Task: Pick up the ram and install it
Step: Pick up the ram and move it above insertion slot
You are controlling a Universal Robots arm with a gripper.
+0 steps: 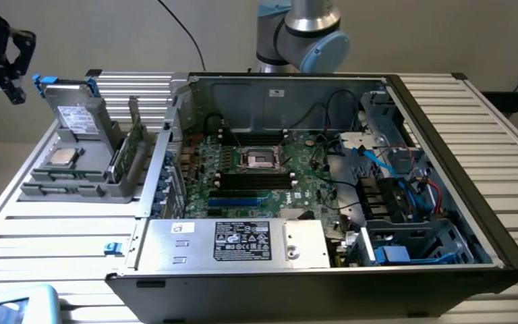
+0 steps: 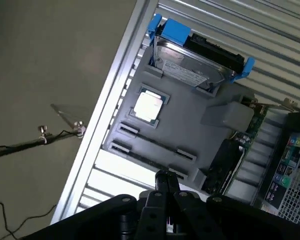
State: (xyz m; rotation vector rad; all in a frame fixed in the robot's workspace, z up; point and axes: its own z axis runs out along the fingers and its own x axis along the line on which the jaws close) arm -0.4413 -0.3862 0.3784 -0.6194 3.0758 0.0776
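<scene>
The ram (image 1: 119, 158) is a narrow green board with dark chips. It stands on its long edge in the grey holder (image 1: 70, 189), on the side away from the hard drive; in the wrist view the ram (image 2: 224, 167) shows only its thin top edge. My gripper (image 1: 13, 93) hangs high over the exterior view's far left, well apart from the holder. In the wrist view the gripper (image 2: 165, 181) has its black fingers closed together with nothing between them. The motherboard (image 1: 259, 182) lies in the open case, and its black slots (image 1: 255, 179) sit above and below the processor socket.
The grey holder (image 2: 190, 130) also carries a hard drive in a blue frame (image 2: 195, 65), a silver processor chip (image 2: 149, 106), two long narrow slots (image 2: 152, 144) and a card with a metal bracket (image 2: 257, 122). Inside the case sit a power supply (image 1: 232, 243) and cables (image 1: 376, 169).
</scene>
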